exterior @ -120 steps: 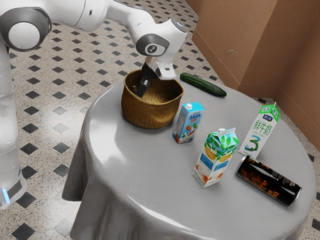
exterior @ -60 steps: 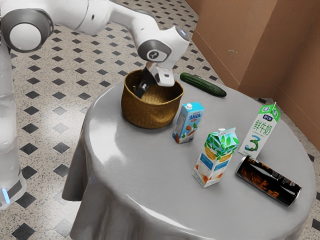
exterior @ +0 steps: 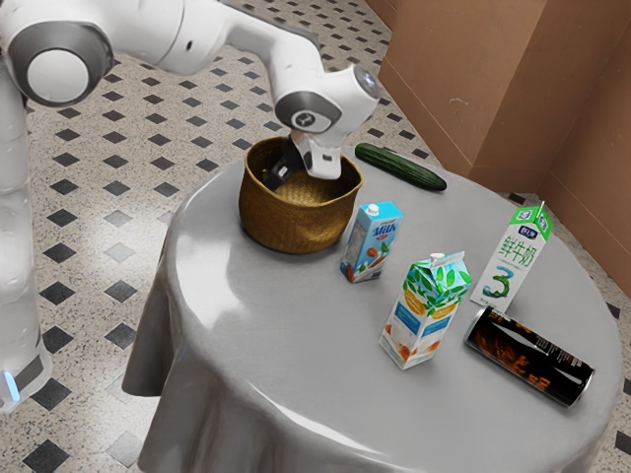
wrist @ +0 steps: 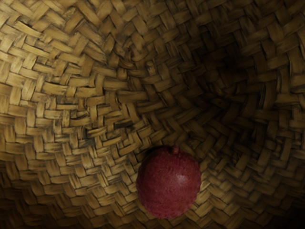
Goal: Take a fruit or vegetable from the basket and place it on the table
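A white arm (exterior: 158, 34) reached in from eleven o'clock (on a dial centred on the basket, twelve toward the top of the exterior view); its black tool (exterior: 278, 176) slanted down inside the rim of the brown woven basket (exterior: 296, 227); whether the tool stood wide or narrow, or had hold of anything, I could not tell. In the wrist view, a round dark-red fruit (wrist: 169, 183), with bumpy skin and a small stub at one end, lay inside the basket against the plaited weave. The basket stood on a round, grey-covered tabletop (exterior: 276, 345); a green cucumber (exterior: 399, 168) lay between two and three o'clock of it; a small blue milk carton (exterior: 373, 244) stood near it at four; a taller leafy-patterned carton (exterior: 426, 313) stood between four and five; a green-and-white carton (exterior: 511, 258) stood between three and four; a black can (exterior: 529, 357) lay on its side at four, well apart from the basket.
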{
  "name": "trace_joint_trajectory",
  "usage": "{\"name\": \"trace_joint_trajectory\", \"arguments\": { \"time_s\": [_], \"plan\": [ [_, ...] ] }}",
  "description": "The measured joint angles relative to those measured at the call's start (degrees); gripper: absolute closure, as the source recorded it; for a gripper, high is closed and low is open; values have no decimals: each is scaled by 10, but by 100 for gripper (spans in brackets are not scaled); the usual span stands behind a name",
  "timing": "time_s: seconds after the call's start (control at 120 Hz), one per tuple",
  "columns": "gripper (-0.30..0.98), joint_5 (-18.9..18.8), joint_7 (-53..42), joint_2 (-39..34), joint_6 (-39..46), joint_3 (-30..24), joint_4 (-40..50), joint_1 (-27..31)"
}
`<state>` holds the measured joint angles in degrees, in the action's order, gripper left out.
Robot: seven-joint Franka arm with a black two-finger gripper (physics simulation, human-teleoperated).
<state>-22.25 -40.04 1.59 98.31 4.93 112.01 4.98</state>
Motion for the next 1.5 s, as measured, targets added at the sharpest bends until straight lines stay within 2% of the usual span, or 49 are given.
{"name": "trace_joint_trajectory", "arguments": {
  "time_s": [0.292,0.467,0.642,1.133,1.5],
  "plan": [
    [1,-2,-7,10,4,0,-4,2],
    [19,-1,-10,10,6,0,-4,1],
    [25,5,-12,14,13,0,-4,0],
    [27,49,-16,22,21,12,-3,0],
    [27,61,-18,30,21,13,-3,1]
  ]
}}
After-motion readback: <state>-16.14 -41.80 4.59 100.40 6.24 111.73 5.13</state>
